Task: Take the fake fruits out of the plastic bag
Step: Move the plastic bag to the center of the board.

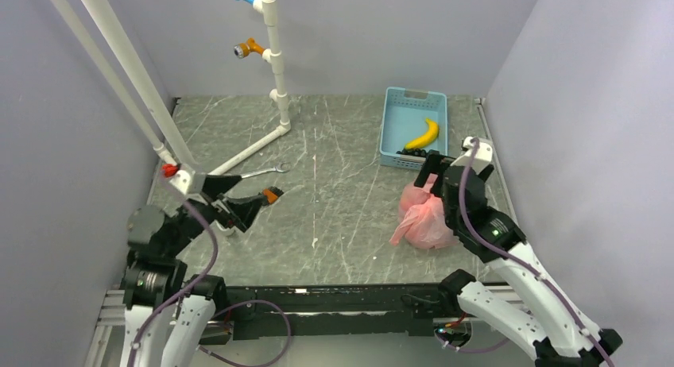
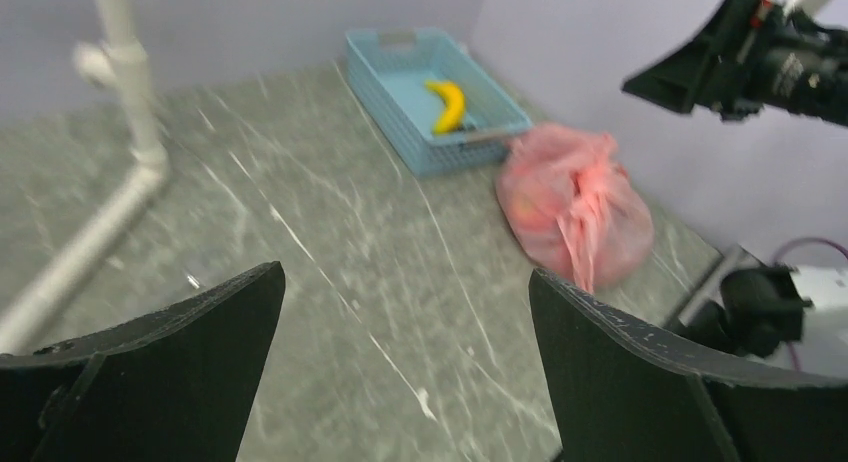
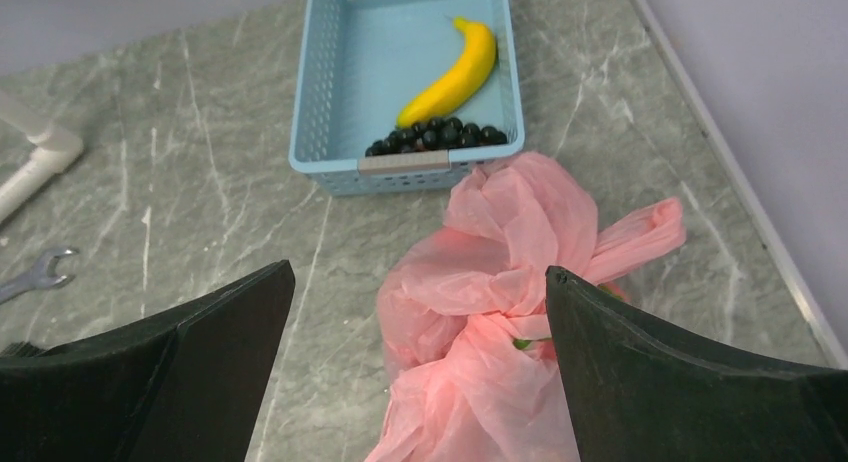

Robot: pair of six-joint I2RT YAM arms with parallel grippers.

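Spread wide and empty, the right gripper (image 3: 418, 272) hovers above the plastic bag (image 3: 500, 232) and should pinch its loose handle (image 3: 640, 237), with the equally spread left gripper (image 2: 405, 272) bracing.

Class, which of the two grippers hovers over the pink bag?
The right gripper, open just above the pink bag by the blue basket; the left gripper is across the table, near the wrench.
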